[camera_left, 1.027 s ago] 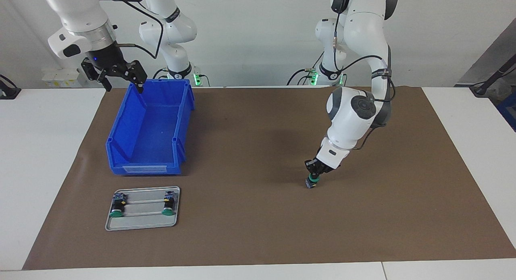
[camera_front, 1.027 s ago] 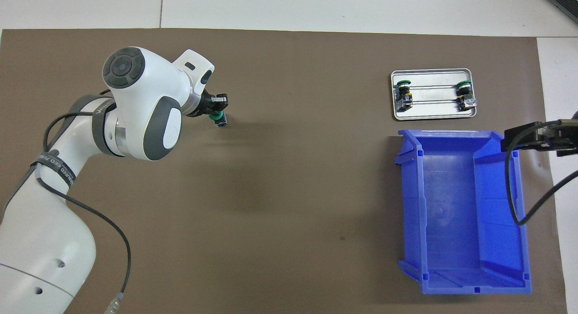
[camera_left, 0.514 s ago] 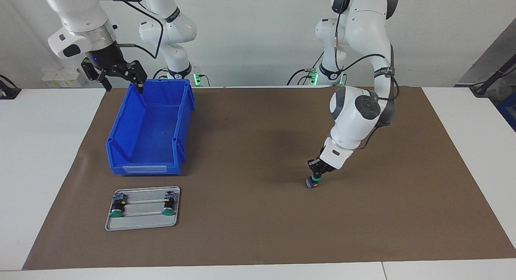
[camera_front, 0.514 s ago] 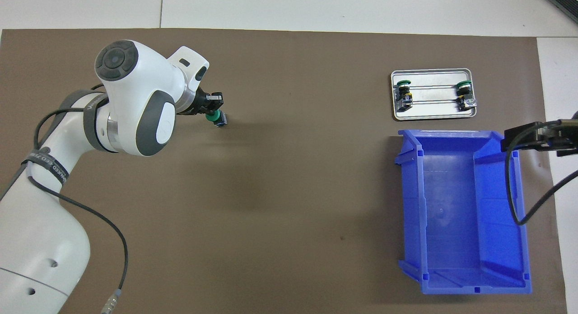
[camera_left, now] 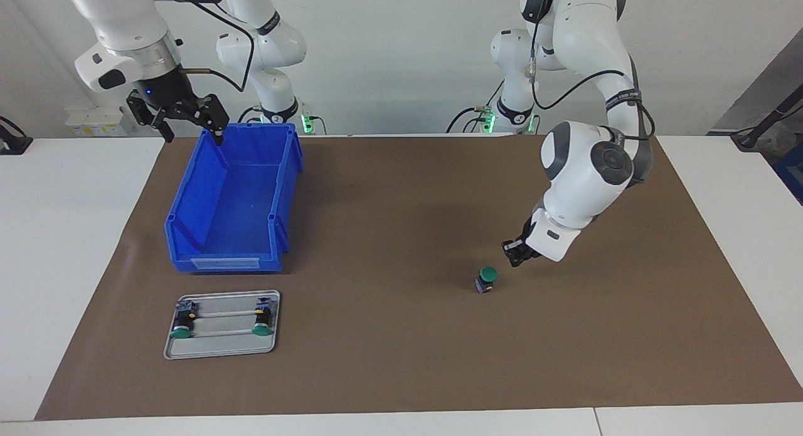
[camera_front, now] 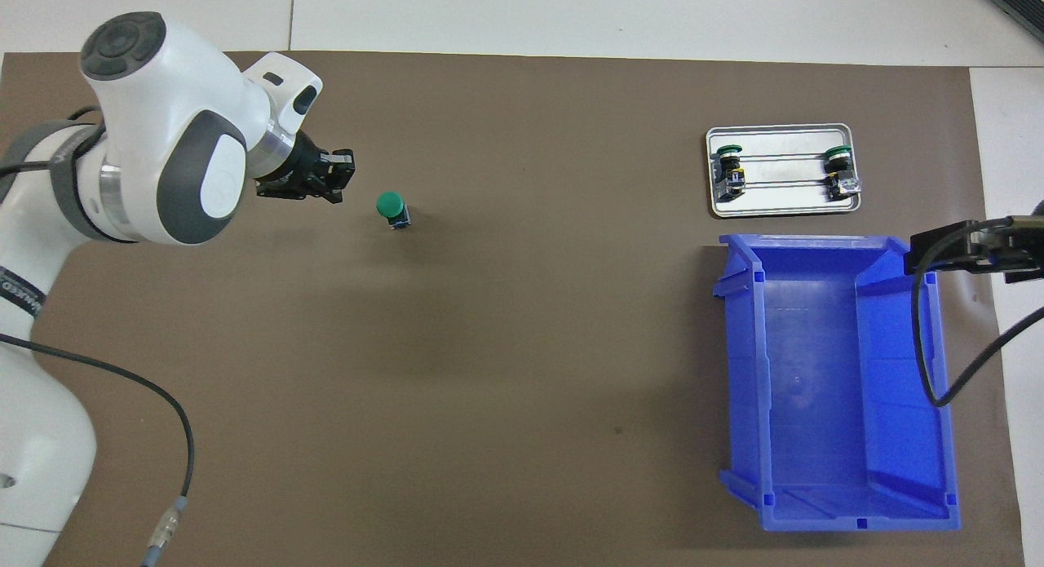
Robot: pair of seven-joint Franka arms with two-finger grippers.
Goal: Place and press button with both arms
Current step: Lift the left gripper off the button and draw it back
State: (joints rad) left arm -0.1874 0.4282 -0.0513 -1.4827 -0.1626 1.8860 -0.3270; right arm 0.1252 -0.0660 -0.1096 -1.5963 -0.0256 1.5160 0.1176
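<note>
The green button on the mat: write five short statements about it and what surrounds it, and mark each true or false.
1. The green button stands upright on the brown mat, cap up. True.
2. The left claw grips the button. False: it is shut on nothing, up beside the button and clear of it.
3. The blue bin holds a button. False: nothing shows inside it.
4. Two more buttons lie in the metal tray. True.
5. The right claw is shut, over the tray. False: it waits open over the bin's corner nearest the robots.
</note>
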